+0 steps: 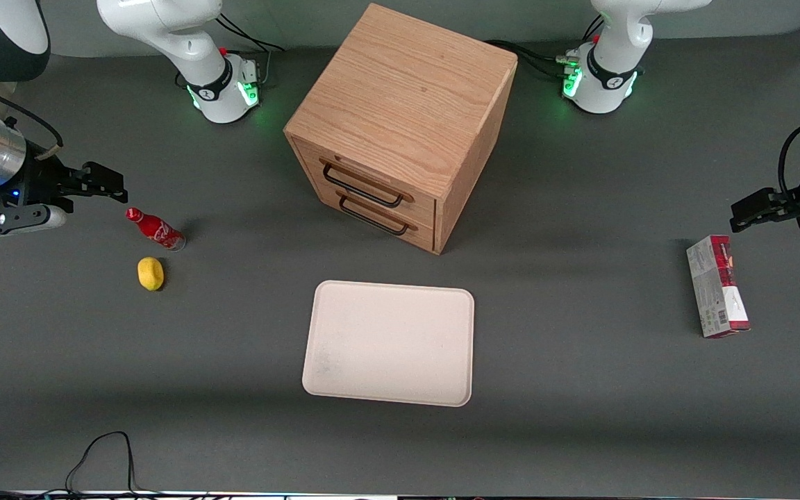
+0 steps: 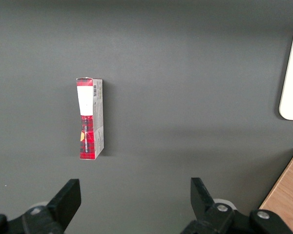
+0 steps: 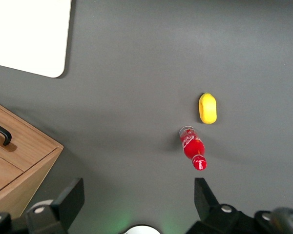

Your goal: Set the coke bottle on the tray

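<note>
The coke bottle (image 1: 155, 230) (image 3: 192, 147) is a small red bottle with white lettering, lying on its side on the grey table toward the working arm's end. The cream tray (image 1: 390, 342) (image 3: 29, 34) lies flat and bare in front of the wooden cabinet (image 1: 400, 125), nearer the front camera. My right gripper (image 1: 98, 184) (image 3: 136, 195) hovers high above the table just beside the bottle's cap, a little farther from the front camera. Its fingers (image 3: 71, 197) stand wide open with nothing between them.
A small yellow lump (image 1: 151, 273) (image 3: 207, 108) lies just nearer the front camera than the bottle. The cabinet has two drawers with dark handles (image 1: 362, 187). A red-and-white carton (image 1: 717, 286) (image 2: 90, 118) lies toward the parked arm's end.
</note>
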